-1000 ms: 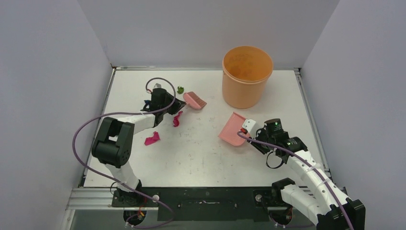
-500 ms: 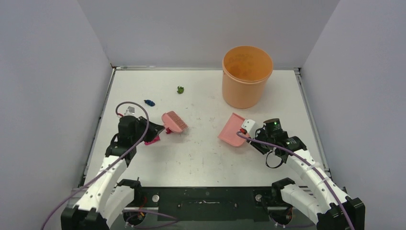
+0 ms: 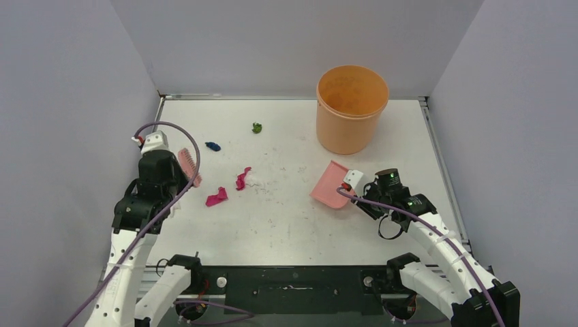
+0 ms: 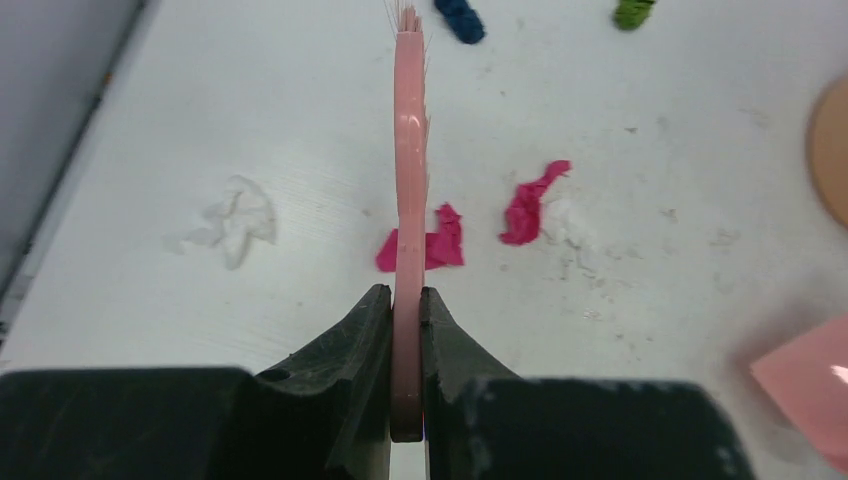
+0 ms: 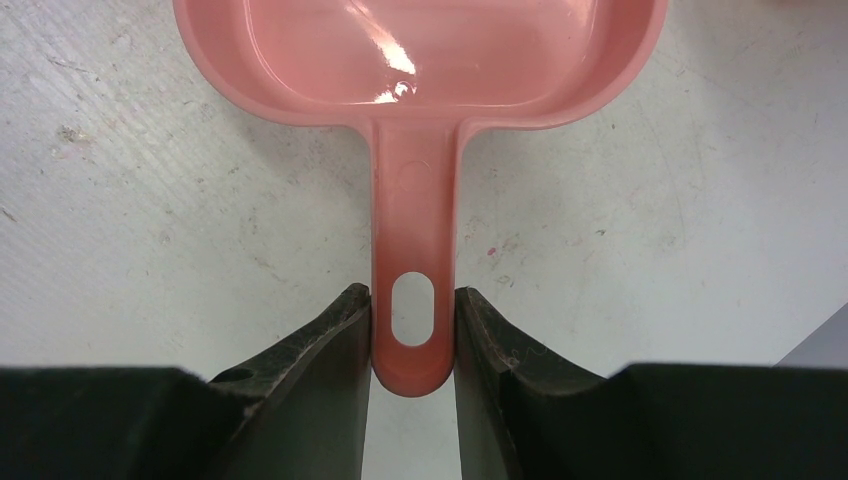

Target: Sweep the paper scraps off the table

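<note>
Left gripper (image 4: 405,295) is clamped tight on the thin handle of one pink brush (image 4: 408,150). The brush is seen edge-on at the table's (image 3: 286,231) left side, bristles pointing toward the table's centre. The bristles don't touch the surface.

Right gripper (image 5: 412,300) pinches the handle of one pink dustpan (image 5: 420,60), jaws narrow on either side of the hanging hole. The pan sits right of centre with its mouth facing left. One orange bucket (image 3: 351,109) stands just behind it.

Paper scraps (image 3: 217,197) next, and I count five for certain, all lying on the tabletop. Two magenta wads (image 4: 530,200) lie close together between brush and dustpan. One dark blue wad (image 3: 213,146) sits just past the brush tip. One green wad (image 3: 257,127) lies farther back. One white wad (image 4: 232,218) lies just left of the brush in the left wrist view. A pale smudge touches the right-hand magenta one, too faint to call.
</note>
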Available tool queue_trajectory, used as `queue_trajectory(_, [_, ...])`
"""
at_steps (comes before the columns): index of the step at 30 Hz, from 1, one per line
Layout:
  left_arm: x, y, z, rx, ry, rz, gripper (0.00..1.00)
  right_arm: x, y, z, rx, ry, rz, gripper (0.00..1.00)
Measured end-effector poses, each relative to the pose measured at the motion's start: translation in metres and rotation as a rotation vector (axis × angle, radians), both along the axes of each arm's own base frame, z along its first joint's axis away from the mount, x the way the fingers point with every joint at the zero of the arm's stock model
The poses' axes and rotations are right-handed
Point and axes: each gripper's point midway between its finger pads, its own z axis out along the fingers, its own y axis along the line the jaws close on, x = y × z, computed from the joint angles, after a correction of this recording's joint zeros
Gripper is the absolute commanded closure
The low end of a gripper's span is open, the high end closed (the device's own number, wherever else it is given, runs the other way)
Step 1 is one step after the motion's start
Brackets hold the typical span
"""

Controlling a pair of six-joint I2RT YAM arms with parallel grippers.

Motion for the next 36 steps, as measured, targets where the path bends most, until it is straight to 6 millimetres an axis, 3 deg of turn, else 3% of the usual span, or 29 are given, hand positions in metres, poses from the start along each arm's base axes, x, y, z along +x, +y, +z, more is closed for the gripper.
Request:
queue_trajectory(5, [-0.006, 0.026, -0.011, 0.242, 0.125, 0.032, 1.00, 0.000, 0.001, 0.000, 0.000, 0.000, 0.004, 0.95])
queue_trajectory(16, [0.013, 0.064, -0.051, 0.751, 0.473, 0.104, 1.00, 0.000, 0.001, 0.000, 0.000, 0.000, 0.004, 0.95])
queue_trajectory(27, [0.025, 0.060, -0.093, 0.915, 0.671, 0.020, 1.00, -0.001, 0.001, 0.000, 0.002, -0.002, 0.006, 0.95])
queue_trajectory(36, [0.024, 0.044, -0.137, 0.855, 0.813, -0.065, 1.00, -0.005, 0.010, -0.011, -0.045, 0.093, 0.084, 0.95])
